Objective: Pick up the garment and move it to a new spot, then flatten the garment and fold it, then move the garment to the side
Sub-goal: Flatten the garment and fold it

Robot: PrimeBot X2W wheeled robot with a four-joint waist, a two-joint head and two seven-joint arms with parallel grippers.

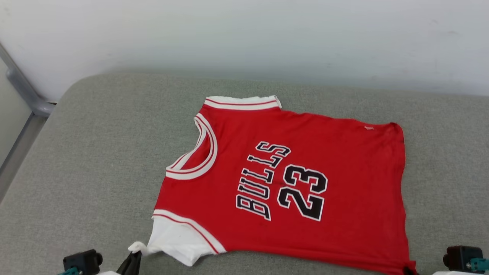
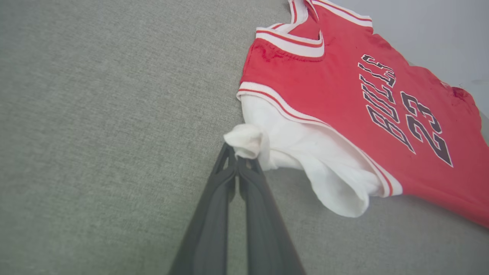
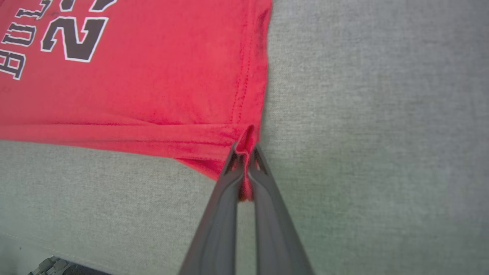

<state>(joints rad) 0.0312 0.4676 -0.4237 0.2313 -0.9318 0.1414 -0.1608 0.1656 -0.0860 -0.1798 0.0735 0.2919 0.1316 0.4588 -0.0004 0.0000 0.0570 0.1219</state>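
You have the left gripper [image 2: 238, 158] clamped on the bunched tip of the near white sleeve [image 2: 305, 152]. The right gripper [image 3: 246, 151] is pinched tight on the near hem corner of the garment [image 1: 305, 172]. The garment lies front up and mostly flat on the grey padded surface [image 1: 95, 152]. Its "BULLS 23" print [image 1: 282, 181] runs sideways, and its collar [image 1: 198, 152] is toward the robot's left. The far sleeve trim [image 1: 242, 102] lies beyond. Behind it is a white wall [image 1: 244, 38], with 1 grey rail [image 1: 23, 88] at far left.
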